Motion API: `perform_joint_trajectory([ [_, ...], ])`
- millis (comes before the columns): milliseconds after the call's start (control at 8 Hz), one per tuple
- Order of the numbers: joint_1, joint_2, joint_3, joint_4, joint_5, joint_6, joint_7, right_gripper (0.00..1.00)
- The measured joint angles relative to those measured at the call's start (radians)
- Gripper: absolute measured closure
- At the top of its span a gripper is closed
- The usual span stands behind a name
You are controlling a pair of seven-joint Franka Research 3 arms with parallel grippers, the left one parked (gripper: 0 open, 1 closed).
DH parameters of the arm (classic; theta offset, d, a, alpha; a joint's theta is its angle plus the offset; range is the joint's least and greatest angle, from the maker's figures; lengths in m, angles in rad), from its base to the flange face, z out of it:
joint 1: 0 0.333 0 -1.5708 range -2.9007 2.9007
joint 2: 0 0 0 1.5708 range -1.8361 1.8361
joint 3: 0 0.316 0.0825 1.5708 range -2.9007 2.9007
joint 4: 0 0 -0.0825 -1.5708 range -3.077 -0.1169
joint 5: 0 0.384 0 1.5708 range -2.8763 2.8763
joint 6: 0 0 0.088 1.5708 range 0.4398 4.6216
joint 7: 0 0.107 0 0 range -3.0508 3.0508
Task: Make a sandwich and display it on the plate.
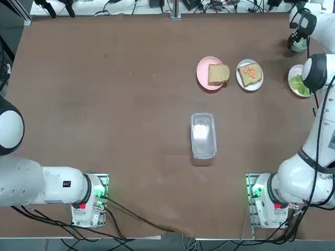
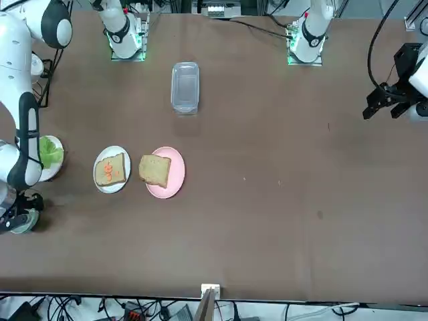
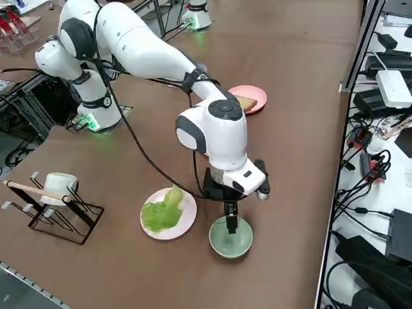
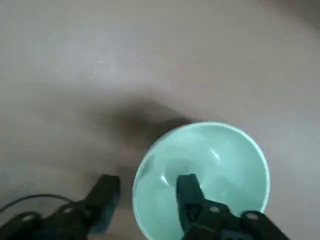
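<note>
Apparently wraps up the filling point(image 1: 252, 72), with the right gripper point(image 4: 149, 181) over the green bowl's rim point(image 4: 266, 175), fingers apart, and next needs to reach the lettuce point(image 3: 162, 214) beside that bowl.

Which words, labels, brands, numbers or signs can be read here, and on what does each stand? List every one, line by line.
None can be read on the lidded plastic container, the pink plate or the green bowl.
None can be read on the right gripper, which is over that bowl with its fingers apart.
</note>
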Motion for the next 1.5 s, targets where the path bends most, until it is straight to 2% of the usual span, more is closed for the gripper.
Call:
perform_joint_trajectory([
  [125, 0.002, -0.022, 0.0, 0.005, 0.0, -0.038, 0.0, 0.02],
  [375, 0.013, -0.097, 0.003, 0.009, 0.001, -0.155, 0.017, 0.0],
  [625, 0.054, -0.167, 0.005, -0.008, 0.002, -0.295, 0.171, 0.0],
  [750, 0.068, -0.193, 0.005, -0.042, 0.001, -0.323, 0.232, 0.01],
  [1125, 0.061, -0.323, -0.005, -0.277, -0.023, -0.297, 0.252, 0.03],
  [1375, 0.047, -0.453, -0.01, -0.542, -0.125, -0.123, 0.251, 0.03],
  [1500, 0.028, -0.494, -0.01, -0.648, -0.15, -0.045, 0.228, 0.04],
])
